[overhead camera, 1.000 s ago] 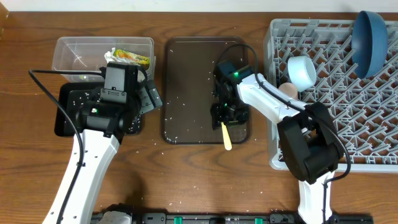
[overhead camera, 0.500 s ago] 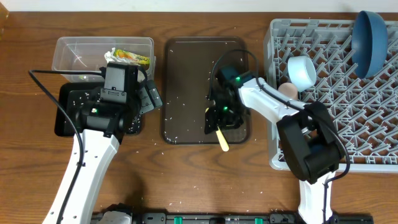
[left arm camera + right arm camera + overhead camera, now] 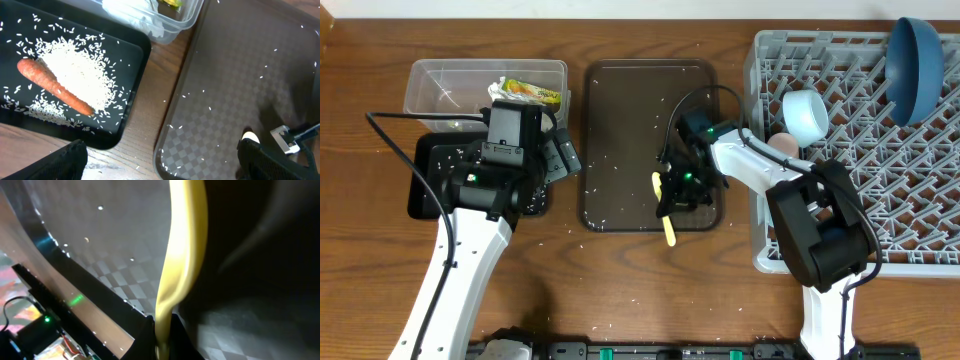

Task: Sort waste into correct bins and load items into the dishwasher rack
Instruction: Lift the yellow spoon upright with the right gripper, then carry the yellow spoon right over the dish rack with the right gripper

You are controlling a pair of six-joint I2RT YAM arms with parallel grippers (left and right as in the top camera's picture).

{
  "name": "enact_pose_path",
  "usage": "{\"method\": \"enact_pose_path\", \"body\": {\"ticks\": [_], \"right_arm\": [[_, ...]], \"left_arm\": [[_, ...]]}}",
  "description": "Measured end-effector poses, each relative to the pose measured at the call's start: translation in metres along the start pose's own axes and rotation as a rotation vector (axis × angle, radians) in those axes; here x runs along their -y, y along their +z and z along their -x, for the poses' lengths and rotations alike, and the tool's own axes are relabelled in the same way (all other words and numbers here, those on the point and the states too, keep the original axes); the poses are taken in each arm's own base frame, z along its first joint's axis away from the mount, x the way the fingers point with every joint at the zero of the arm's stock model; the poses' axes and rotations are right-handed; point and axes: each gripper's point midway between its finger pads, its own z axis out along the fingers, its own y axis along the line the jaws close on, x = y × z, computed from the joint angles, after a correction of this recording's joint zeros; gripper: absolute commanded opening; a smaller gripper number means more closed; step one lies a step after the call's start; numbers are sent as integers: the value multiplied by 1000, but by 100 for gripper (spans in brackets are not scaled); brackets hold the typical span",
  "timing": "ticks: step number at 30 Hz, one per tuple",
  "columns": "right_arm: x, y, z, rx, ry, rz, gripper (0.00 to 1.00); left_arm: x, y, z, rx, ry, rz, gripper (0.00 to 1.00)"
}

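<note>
Lower centre of frame, right gripper (image 3: 676, 193): pinched on yellow spoon (image 3: 667, 222).
yellow spoon: tilted over lower edge of brown tray (image 3: 620, 120), tip past rim.
left gripper (image 3: 558, 158): fingers spread wide, above black tray (image 3: 420, 195), frame left.

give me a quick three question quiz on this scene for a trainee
1. True or false: the right tool is shut on the yellow spoon.
2. Short answer: which printed item lies in the clear tub?
3. Pick one: the carrot lies in A the clear tub, B the black tray, C the grey rack.
Key: 1 true; 2 the wrapper; 3 B.
</note>
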Motion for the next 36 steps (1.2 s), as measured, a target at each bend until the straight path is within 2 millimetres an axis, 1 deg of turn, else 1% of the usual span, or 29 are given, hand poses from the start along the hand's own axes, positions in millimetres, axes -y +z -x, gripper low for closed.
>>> {"method": "enact_pose_path", "body": {"ticks": [5, 8, 11, 13, 16, 18, 21, 23, 25, 26, 27, 29, 32, 36], "right_arm": [[-1, 0, 3, 9, -9, 7, 1], [-1, -5, 4, 11, -18, 6, 1], [-4, -23, 11, 23, -35, -1, 1], [-8, -45, 19, 55, -58, -17, 1], [-18, -101, 32, 167, -104, -78, 1], [-22, -145, 35, 267, -130, -138, 1], [-20, -222, 29, 460, -140, -265, 1], [-6, -271, 16, 582, -110, -374, 1], [10, -304, 4, 659, -66, -481, 1], [17, -313, 0, 684, -51, -521, 1], [25, -321, -2, 703, -32, -566, 1], [41, -326, -4, 707, 2, -636, 1], [66, -317, -5, 668, 48, -700, 1], [96, -307, -17, 610, 157, -753, 1]], "left_arm": [[0, 0, 0, 0, 0, 0, 98], [0, 0, 0, 0, 0, 0, 98], [0, 0, 0, -1, 0, 0, 98], [0, 0, 0, 0, 0, 0, 98], [0, 0, 0, 0, 0, 0, 98], [0, 0, 0, 0, 0, 0, 98], [0, 0, 0, 0, 0, 0, 98], [0, 0, 0, 0, 0, 0, 98], [0, 0, 0, 0, 0, 0, 98], [0, 0, 0, 0, 0, 0, 98], [0, 0, 0, 0, 0, 0, 98], [0, 0, 0, 0, 0, 0, 98], [0, 0, 0, 0, 0, 0, 98], [0, 0, 0, 0, 0, 0, 98]]}}
